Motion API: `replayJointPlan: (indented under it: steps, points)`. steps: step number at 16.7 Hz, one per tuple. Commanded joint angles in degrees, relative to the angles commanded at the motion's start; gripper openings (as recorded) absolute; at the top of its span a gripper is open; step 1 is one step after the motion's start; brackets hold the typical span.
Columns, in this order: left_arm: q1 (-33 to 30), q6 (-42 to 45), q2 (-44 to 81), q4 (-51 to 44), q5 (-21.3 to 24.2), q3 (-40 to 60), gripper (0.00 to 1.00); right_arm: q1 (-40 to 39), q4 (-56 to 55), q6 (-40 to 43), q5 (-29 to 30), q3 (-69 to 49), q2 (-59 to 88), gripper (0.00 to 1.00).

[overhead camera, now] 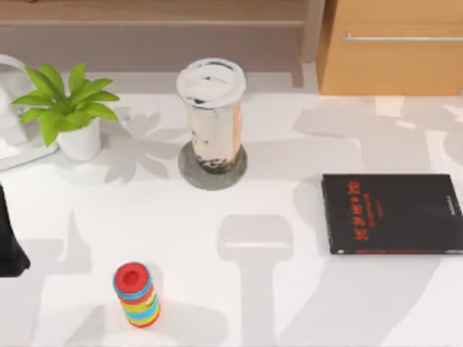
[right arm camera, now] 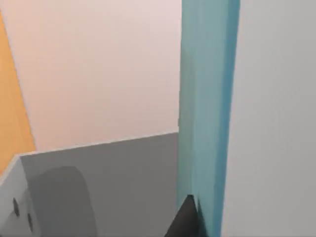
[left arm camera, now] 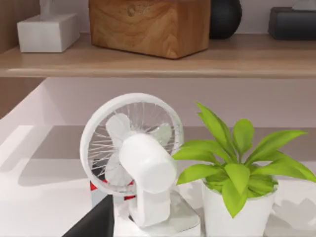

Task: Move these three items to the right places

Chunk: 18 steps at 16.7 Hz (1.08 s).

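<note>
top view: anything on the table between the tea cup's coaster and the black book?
Nothing. In the top view, the table between the coaster and the black book is bare white surface with shadows only.

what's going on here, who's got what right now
The cup of milky tea already stands on the grey coaster near the back of the table. The black book lies flat at the right with nothing on it. The right wrist view shows a teal book right against the right gripper's finger, apparently held. The left arm sits at the left edge. A striped ring stack waits in front.
</note>
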State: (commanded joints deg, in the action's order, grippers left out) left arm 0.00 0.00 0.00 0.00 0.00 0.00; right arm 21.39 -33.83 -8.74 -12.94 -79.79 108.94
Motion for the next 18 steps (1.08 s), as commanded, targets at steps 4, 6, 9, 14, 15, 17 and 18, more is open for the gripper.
replayJointPlan:
  steps: [4, 6, 9, 14, 15, 17, 18]
  points:
    - [0.0, 0.0, 0.0, 0.0, 0.0, 0.0, 1.00, -3.6, -3.6, -16.6, 12.4, 10.4, -12.9, 0.00]
    - [0.0, 0.0, 0.0, 0.0, 0.0, 0.0, 1.00, -6.7, -5.3, -26.8, 19.3, 16.7, -19.6, 0.00]
    - [0.0, 0.0, 0.0, 0.0, 0.0, 0.0, 1.00, -13.3, -7.4, -43.4, 29.0, 26.9, -27.9, 0.00]
    - [0.0, 0.0, 0.0, 0.0, 0.0, 0.0, 1.00, -30.4, -7.6, -71.5, 40.4, 44.2, -31.9, 0.00]
    - [0.0, 0.0, 0.0, 0.0, 0.0, 0.0, 1.00, -34.3, -7.2, -76.6, 41.8, 47.5, -31.2, 0.00]
    - [0.0, 0.0, 0.0, 0.0, 0.0, 0.0, 1.00, -41.9, -6.1, -85.8, 43.9, 53.5, -28.9, 0.00]
    - [0.0, 0.0, 0.0, 0.0, 0.0, 0.0, 1.00, -45.4, -5.5, -89.8, 44.6, 56.2, -27.5, 0.00]
